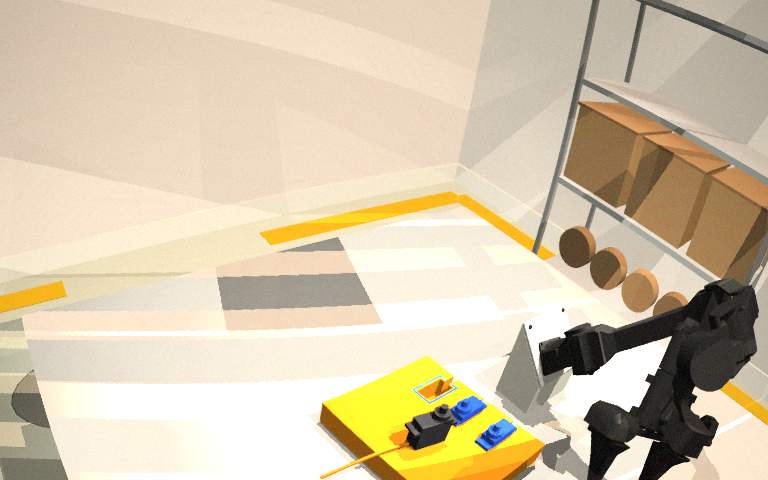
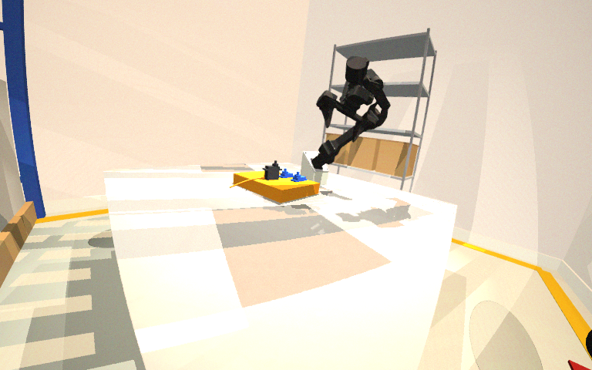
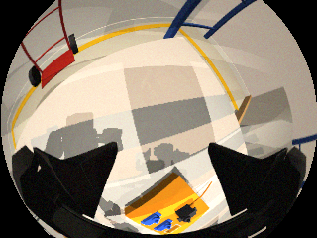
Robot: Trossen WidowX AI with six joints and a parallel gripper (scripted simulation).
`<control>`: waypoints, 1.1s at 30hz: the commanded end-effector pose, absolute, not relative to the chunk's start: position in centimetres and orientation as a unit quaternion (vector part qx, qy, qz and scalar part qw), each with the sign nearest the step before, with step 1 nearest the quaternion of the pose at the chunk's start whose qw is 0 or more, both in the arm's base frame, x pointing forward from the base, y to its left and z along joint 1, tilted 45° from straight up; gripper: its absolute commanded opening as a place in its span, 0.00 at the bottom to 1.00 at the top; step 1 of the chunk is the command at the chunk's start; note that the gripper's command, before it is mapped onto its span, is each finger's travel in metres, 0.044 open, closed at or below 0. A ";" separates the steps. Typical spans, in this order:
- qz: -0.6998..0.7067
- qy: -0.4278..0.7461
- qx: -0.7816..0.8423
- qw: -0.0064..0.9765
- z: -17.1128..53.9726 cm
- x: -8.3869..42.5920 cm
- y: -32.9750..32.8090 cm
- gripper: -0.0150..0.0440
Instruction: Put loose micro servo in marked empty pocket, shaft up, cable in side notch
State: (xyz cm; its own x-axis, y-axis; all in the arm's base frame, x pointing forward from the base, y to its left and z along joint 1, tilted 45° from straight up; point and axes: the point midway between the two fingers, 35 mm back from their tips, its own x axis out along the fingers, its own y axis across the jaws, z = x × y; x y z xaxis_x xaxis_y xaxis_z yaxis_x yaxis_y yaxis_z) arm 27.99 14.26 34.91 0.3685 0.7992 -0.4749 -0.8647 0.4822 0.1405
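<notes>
The loose servo (image 1: pixel 429 431) (image 2: pixel 271 173) (image 3: pixel 186 213) is black and stands on top of the yellow deck (image 1: pixel 362 404) (image 2: pixel 261 186) (image 3: pixel 154 194), output shaft up. Its orange cable (image 1: pixel 362 459) (image 2: pixel 247 180) (image 3: pixel 203 190) runs out over the deck's edge. The empty pocket (image 1: pixel 432 391), outlined in light blue with a side notch, lies behind the servo in the top view. Two blue servos (image 1: pixel 468 409) (image 1: pixel 496 433) sit in the deck beside it. My gripper (image 1: pixel 621 473) (image 3: pixel 164 149) is open and empty, high and well to the side of the deck. Its fingers are spread well apart in the exterior view.
The deck lies on a pale patterned table (image 2: pixel 305 270). The arm's base is on a grey wedge mount (image 1: pixel 516 376) (image 2: pixel 307 166), close to the deck. A shelf rack (image 1: pixel 572 135) (image 2: pixel 425 87) with cartons is behind the arm. A red hand truck (image 3: pixel 58 68) stands beyond the table.
</notes>
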 end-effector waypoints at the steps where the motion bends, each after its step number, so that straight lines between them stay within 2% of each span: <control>1: 0.478 0.311 -0.035 0.821 31.3 30.2 12.9 1.00; 18: 0.381 0.498 0.088 0.774 19.2 34.5 6.9 1.00; 33: 0.289 0.652 0.220 0.665 7.8 32.9 1.0 1.00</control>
